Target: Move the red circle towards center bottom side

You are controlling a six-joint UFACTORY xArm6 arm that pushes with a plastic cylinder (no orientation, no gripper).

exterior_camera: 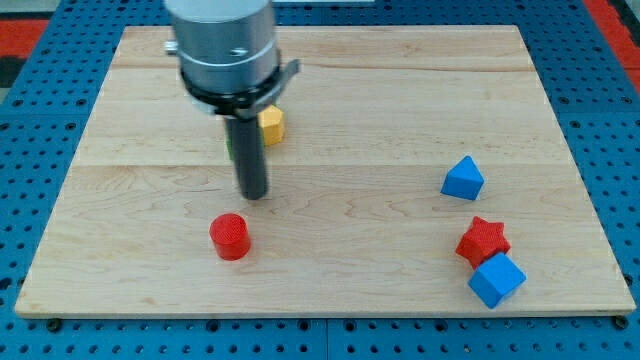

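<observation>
My tip [255,194], a bare rod without jaws, sits just above the red circle [230,237]; an off-center push could roll it left instead of toward bottom center.

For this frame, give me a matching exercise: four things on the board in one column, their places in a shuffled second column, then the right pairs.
Things:
1. red circle
2. yellow block
3. blue cube
4. my tip

Places:
A. bottom right corner of the view, below the red star
B. just up and right of the red circle
C. partly hidden behind the rod
D. lower left of centre

Pairs: 1-D, 2-C, 3-A, 4-B
</observation>
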